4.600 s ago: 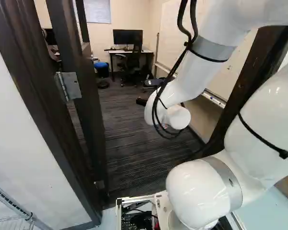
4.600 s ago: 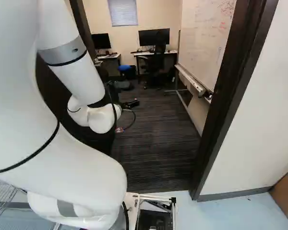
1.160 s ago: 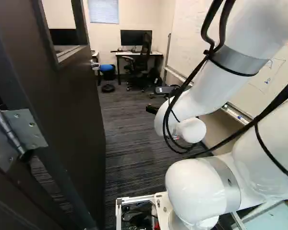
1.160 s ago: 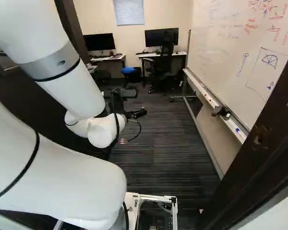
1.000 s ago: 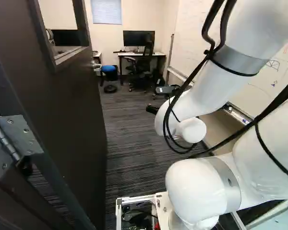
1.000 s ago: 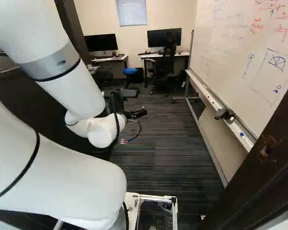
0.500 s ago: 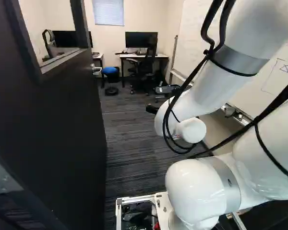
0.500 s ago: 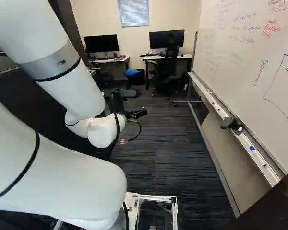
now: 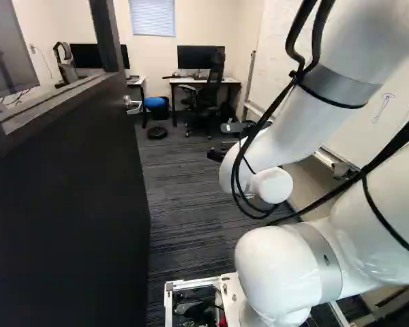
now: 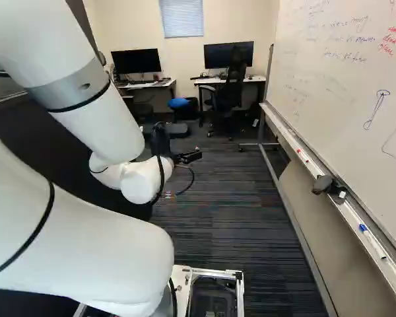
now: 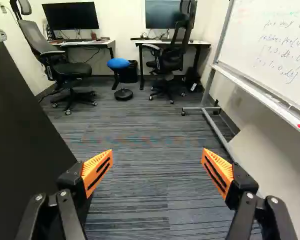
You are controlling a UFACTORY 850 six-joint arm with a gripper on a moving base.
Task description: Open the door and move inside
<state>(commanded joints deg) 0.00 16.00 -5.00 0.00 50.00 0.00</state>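
The gripper [image 10: 188, 156] points into the room in the right base view, mostly hidden behind the arm's wrist. In the wrist view the gripper [image 11: 156, 167] stands open, its orange pads wide apart with only carpet showing between them. The dark door [image 9: 68, 204] stands swung open along the left of the left base view, with a glass pane in its upper part. Its metal handle [image 9: 132, 105] is at the far edge, clear of the gripper. In the wrist view the door [image 11: 20, 120] lies beside one finger, apart from it.
A whiteboard [image 10: 343, 99] on a wheeled stand runs along the right, its tray [image 10: 317, 173] holding markers. At the back are desks with monitors [image 10: 229, 54], office chairs [image 11: 172, 50] and a blue stool [image 11: 118, 63]. Striped carpet [image 10: 231, 211] covers the floor.
The base has moved forward through the doorway and turned; the hinge and door frame have left the views. Against the joint, the arm shifted slightly early on, and has held its pose over the last second.
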